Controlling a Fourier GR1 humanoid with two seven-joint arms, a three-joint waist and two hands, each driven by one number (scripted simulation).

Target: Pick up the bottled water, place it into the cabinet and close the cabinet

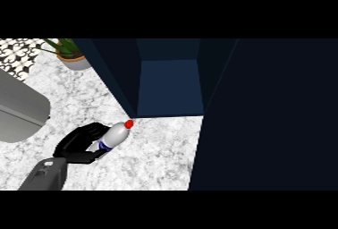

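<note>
The left hand [80, 142] has its fingers curled round the lower body of the water bottle [116, 135]; its red cap [129, 124] tips toward the open cabinet [170, 87] just beyond; smooth, light plastic, likely slippery, so mid-body seems the sensible hold; right hand unseen.

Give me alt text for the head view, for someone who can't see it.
The robot's left hand has its fingers curled round a bottled water, red cap toward the open dark blue cabinet. A potted plant stands on the marble counter.
</note>
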